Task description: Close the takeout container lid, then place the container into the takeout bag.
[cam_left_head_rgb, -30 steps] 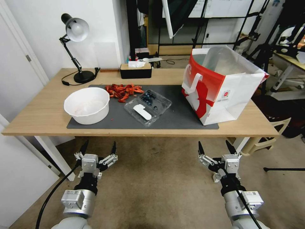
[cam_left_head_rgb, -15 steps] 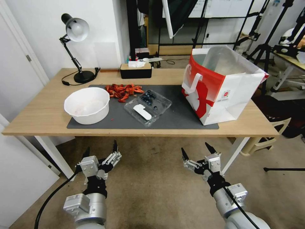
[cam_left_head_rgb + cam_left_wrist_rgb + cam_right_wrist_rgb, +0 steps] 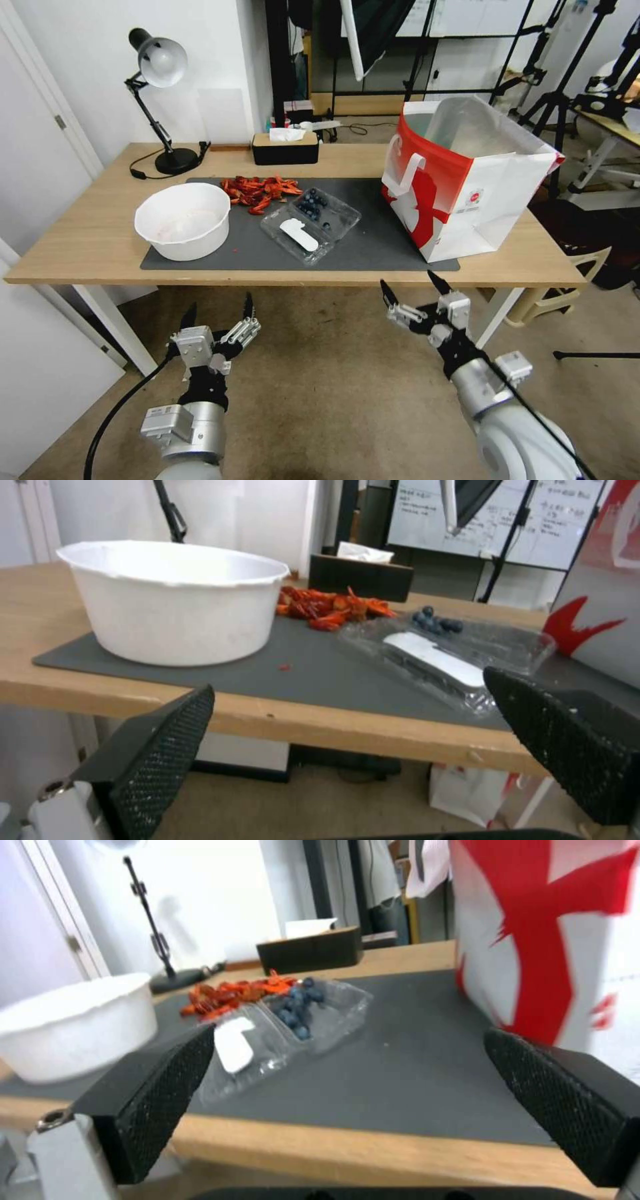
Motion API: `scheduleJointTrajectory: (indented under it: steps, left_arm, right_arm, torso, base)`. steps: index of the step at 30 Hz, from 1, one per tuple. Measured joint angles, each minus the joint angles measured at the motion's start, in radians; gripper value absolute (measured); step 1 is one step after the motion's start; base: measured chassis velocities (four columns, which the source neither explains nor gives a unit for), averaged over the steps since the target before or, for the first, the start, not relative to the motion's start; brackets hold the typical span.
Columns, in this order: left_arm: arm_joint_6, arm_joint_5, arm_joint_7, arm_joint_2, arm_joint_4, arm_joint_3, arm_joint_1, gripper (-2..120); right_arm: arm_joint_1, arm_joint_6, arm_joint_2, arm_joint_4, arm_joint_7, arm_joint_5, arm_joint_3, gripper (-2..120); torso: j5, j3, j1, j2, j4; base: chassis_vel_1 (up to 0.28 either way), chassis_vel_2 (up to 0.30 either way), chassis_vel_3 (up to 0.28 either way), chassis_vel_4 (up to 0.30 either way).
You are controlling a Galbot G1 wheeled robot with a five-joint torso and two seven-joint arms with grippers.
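**benchnoob:** So where's the box at? I see the small clear plastic hinged clamshell takeout container (image 3: 311, 224) lying flat open on the dark grey mat (image 3: 373, 247), about mid-table, between the round white bowl (image 3: 183, 220) and the big boxy red-and-white paper takeout bag (image 3: 460, 180). How would you grab that thing?

**gripfan42:** Looks super light and flimsy to me, thin clear plastic that'll flex and probably slide on the mat. The clear hinged lid half with the oblong white label sticker (image 3: 299, 234) is the side nearer the robot, and the dark blueberries (image 3: 312, 202) sit in the far half. I'd nudge the lid up from its free near edge and fold it over the hinge, not squeeze the middle (it'd buckle, and berries roll out if it tips). Once shut, pinch it across the short sides, gently.

**benchnoob:** And the claws?

**gripfan42:** Both near the table's (image 3: 80, 247) front edge, above tabletop height, nothing held. Left claw (image 3: 219, 311) spread wide, roughly in front of the bowl; right claw (image 3: 408, 287) also spread, at the edge between the container and the bag.

**benchnoob:** Other containers?

**gripfan42:** Bowl looks basically empty, maybe a faint pinkish smear. Bag stands upright, mouth open, silvery lining showing; can't see its bottom. A pile of red bits (image 3: 257, 190) lies loose on the mat behind the clamshell.
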Motion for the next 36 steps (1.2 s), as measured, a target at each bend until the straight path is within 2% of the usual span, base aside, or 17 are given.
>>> scheduleJointTrajectory:
  steps: [1, 6, 8, 12, 15, 16, 17, 21, 26, 36]
  left_arm:
    - [-0.002, -0.004, 0.002, 0.005, 0.005, 0.001, 0.002, 100]
    - [-0.024, -0.014, 0.017, 0.004, 0.014, -0.012, 0.005, 100]
    - [-0.028, -0.016, 0.022, -0.002, 0.015, -0.02, 0.008, 100]
    - [-0.034, -0.015, 0.023, -0.011, 0.021, -0.026, 0.011, 100]
    - [-0.035, -0.015, 0.023, -0.014, 0.023, -0.028, 0.011, 100]
    - [-0.036, -0.015, 0.023, -0.016, 0.024, -0.03, 0.012, 100]
    - [-0.042, -0.015, 0.022, -0.018, 0.032, -0.039, 0.012, 100]
    - [-0.047, -0.018, 0.023, -0.017, 0.043, -0.045, 0.012, 100]
    - [-0.048, -0.022, 0.026, -0.005, 0.05, -0.048, 0.014, 100]
    - [-0.048, -0.034, 0.024, -0.003, 0.066, -0.048, 0.005, 100]
  right_arm:
    - [0.05, -0.023, -0.011, -0.025, 0.012, 0.06, -0.016, 100]
    - [0.173, -0.079, -0.033, -0.102, 0.05, 0.166, -0.072, 100]
    - [0.262, -0.113, -0.044, -0.156, 0.077, 0.246, -0.124, 100]
    - [0.375, -0.177, -0.052, -0.219, 0.121, 0.342, -0.196, 100]
    - [0.409, -0.204, -0.052, -0.238, 0.139, 0.363, -0.218, 100]
    - [0.444, -0.237, -0.05, -0.257, 0.168, 0.388, -0.242, 100]
    - [0.516, -0.313, -0.04, -0.3, 0.24, 0.44, -0.29, 100]
    - [0.58, -0.365, -0.029, -0.356, 0.285, 0.482, -0.328, 100]
    - [0.635, -0.379, -0.012, -0.416, 0.3, 0.495, -0.361, 100]
    - [0.694, -0.4, 0.009, -0.454, 0.322, 0.525, -0.4, 100]
  torso:
    - [0.0003, 0.0, 0.0, 0.0, 0.0003]
    - [0.0002, 0.0, 0.0, 0.0, 0.0003]
    - [0.0002, 0.0, 0.0, 0.0, 0.0001]
    - [0.0001, 0.0, 0.0, 0.0, 0.0004]
    - [0.0002, 0.0, 0.0, 0.0, 0.0005]
    - [0.0001, 0.0, 0.0, 0.0, 0.0006]
    - [0.0, 0.0, 0.0, 0.0, 0.0003]
    - [-0.0001, 0.0, 0.0, 0.0, 0.0003]
    - [0.0001, 0.0, 0.0, 0.0, 0.0003]
    - [0.0001, 0.0, 0.0, 0.0, 0.0003]
  base:
    - [0.0, 0.0, 0.0, 0.0]
    - [0.0, 0.0, 0.0, 0.0]
    - [0.0, 0.0, 0.0, 0.0]
    - [0.0, 0.0, 0.0, 0.0]
    - [0.0, 0.0, 0.0, 0.0]
    - [0.0, 0.0, 0.0, 0.0]
    - [0.0, 0.0, 0.0, 0.0]
    - [0.0, 0.0, 0.0, 0.0]
    - [0.0, 0.0, 0.0, 0.0]
    - [0.0, 0.0, 0.0, 0.0]
